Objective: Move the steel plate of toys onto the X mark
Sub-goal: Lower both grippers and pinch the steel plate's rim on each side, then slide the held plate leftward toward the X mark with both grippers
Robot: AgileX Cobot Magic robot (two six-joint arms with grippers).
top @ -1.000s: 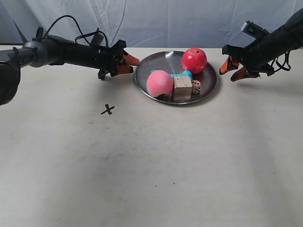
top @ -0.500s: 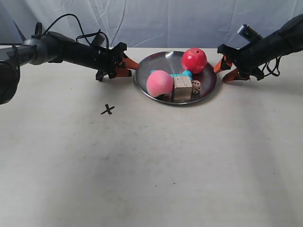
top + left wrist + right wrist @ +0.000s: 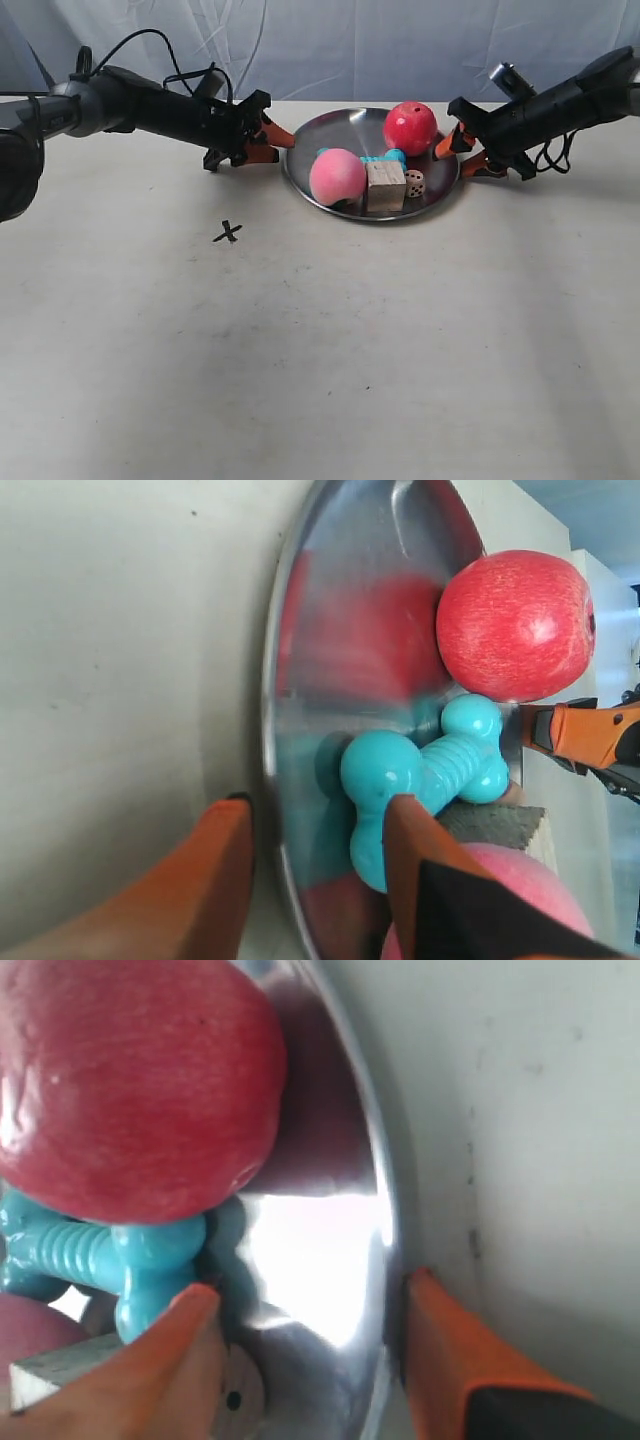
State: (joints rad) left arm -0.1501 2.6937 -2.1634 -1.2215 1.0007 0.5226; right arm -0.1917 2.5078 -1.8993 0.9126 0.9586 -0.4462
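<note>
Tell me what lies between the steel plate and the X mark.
Nothing lies there. In the exterior view only bare off-white tabletop runs from the steel plate to the X mark.

Items on the bench: one steel plate and one X mark. The plate carries five toys: one red ball, one pink ball, one teal bone, one wooden cube and one die. Two arms are in view: the arm at the exterior view's left and the arm at the exterior view's right. There are two sets of jaws, one per arm. Each set has two orange fingers, four in total.
</note>
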